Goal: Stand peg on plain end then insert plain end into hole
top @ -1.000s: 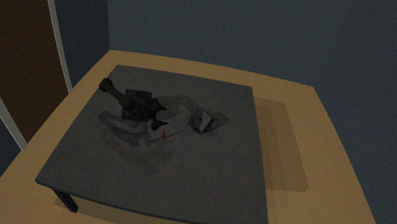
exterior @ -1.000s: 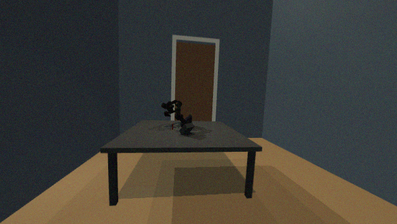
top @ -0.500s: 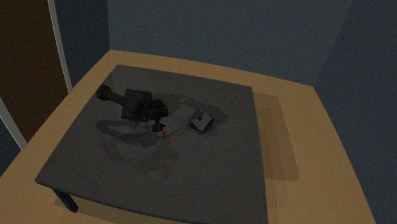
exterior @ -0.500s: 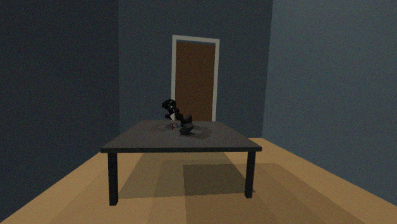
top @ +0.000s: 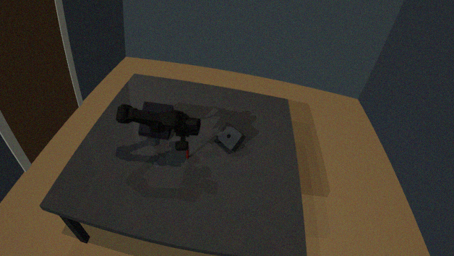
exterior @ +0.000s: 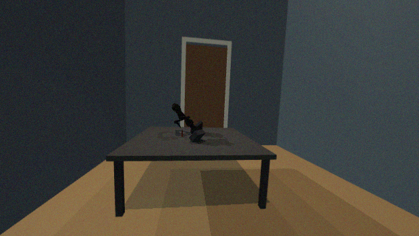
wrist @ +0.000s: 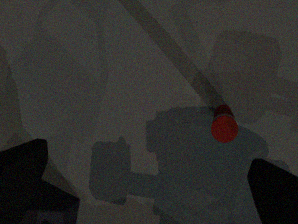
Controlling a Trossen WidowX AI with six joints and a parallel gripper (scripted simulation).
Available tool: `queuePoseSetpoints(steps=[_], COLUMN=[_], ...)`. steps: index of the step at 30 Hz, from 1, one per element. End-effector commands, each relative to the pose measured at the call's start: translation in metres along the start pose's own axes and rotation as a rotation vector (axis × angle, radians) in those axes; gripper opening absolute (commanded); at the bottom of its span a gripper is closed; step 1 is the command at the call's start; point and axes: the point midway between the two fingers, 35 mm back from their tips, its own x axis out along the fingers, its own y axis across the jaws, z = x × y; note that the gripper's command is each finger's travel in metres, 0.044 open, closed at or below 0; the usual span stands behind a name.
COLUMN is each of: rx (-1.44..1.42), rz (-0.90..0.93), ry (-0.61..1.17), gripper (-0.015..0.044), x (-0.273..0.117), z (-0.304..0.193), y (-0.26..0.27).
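The red peg point(top: 187, 154) point(exterior: 182, 133) point(wrist: 224, 129) stands upright on the table. In the wrist view its round top faces the camera, with a thin line running up and to the left from it; its foot is hidden. My gripper point(wrist: 151, 160) is open and empty, pointing down above the table. The peg shows between the two fingers, nearer the right one and a little above the fingertips in the image. The sloped panel point(top: 236, 137) point(exterior: 197, 136) stands to the right of the peg in the top view, its dark hole point(top: 228, 136) showing. The panel is out of the wrist view.
The grey table point(top: 253, 202) point(exterior: 160, 148) carries the arm's base point(top: 157, 108), to the left of the panel in the top view. Shadows of the arm lie around the peg. The images are dark and grainy.
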Motion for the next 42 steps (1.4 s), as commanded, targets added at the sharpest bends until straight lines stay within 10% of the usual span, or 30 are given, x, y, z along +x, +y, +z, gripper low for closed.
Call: queuePoseSetpoints(steps=[1, 11, 42], rx=[-0.019, -0.106, -0.202], rz=[-0.073, -0.334, -0.326], ry=[0.084, 0.220, 0.236], gripper=[0.0440, 0.0440, 0.0440], x=[0.000, -0.011, 0.023], z=[0.003, 0.022, 0.017], y=[-0.003, -0.011, -0.024])
